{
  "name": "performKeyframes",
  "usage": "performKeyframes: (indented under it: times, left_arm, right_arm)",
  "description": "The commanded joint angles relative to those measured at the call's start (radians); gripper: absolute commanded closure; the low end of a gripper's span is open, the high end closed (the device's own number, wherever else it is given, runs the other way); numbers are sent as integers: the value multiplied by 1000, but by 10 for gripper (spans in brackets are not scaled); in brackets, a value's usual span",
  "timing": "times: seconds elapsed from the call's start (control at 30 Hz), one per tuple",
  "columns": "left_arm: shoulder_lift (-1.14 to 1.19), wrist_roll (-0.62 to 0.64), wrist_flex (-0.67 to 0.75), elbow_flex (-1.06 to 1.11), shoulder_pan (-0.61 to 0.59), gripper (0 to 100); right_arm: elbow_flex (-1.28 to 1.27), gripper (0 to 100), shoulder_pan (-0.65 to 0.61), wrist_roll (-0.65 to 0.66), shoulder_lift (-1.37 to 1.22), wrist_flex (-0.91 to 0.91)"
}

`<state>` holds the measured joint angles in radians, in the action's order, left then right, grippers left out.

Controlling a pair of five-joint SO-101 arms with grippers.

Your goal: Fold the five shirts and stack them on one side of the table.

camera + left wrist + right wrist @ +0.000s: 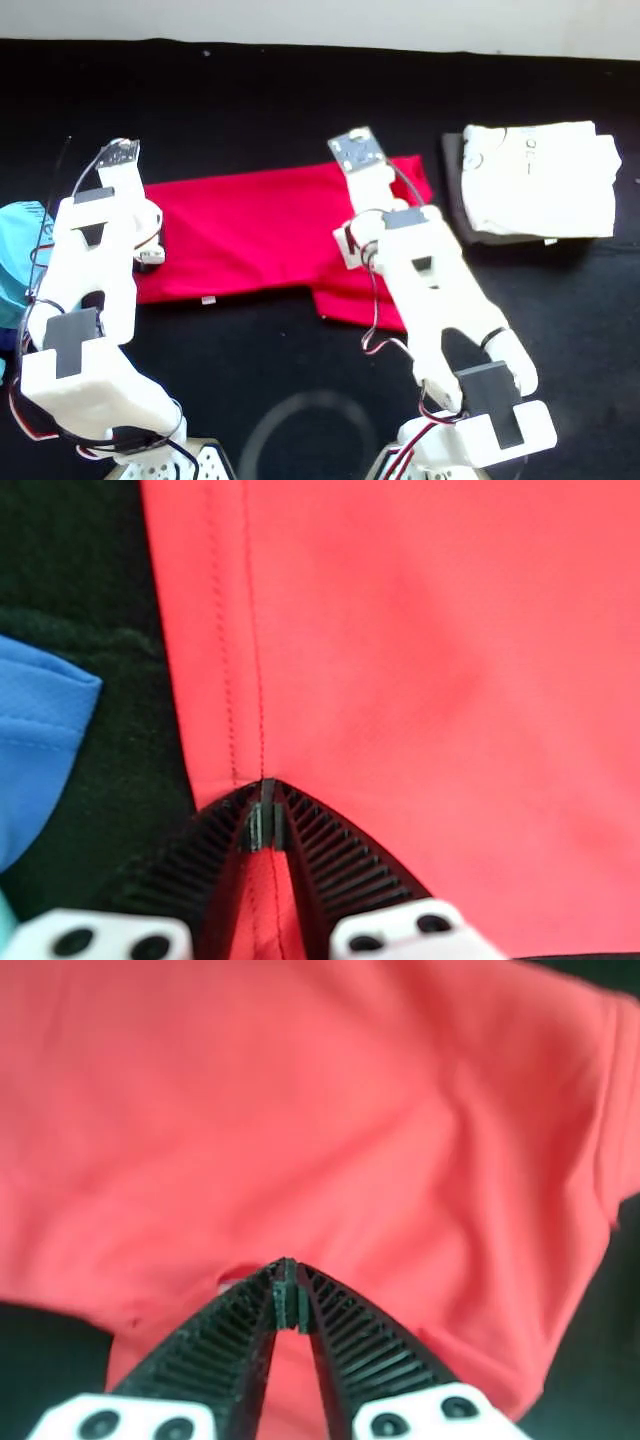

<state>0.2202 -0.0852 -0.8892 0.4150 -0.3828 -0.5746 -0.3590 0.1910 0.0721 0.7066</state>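
The red shirt (260, 225) lies across the middle of the black table (250, 90) as a long, flattened band. Its right end has a wider flap that reaches toward the arms, and a small white tag shows on its near edge. The cloth is smooth with a few soft creases, and a double line of stitching runs along the hem at its left end. The left gripper (262, 825) is pressed together right at that stitched hem, pinching the cloth, with blue cloth (40, 740) just beside it on the table. The right gripper (288, 1300) is closed on the shirt's right part, where the fabric puckers slightly at the tips. At the far right a folded white shirt (540, 175) rests on a folded dark shirt (455, 190).
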Motion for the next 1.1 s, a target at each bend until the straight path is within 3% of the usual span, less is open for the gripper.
performKeyframes:
  times: [0.0,0.33,0.73,1.07]
  left_arm:
    - [2,6,40,2,-2,991]
    - [4,54,41,2,-4,991]
    - [4,55,52,4,-5,991]
    - [4,55,52,4,-5,991]
  right_arm:
    - [-12,992,16,0,47,-74]
    - [-13,992,50,0,-114,-107]
    - [33,992,44,2,-18,323]
    - [22,992,42,2,128,410]
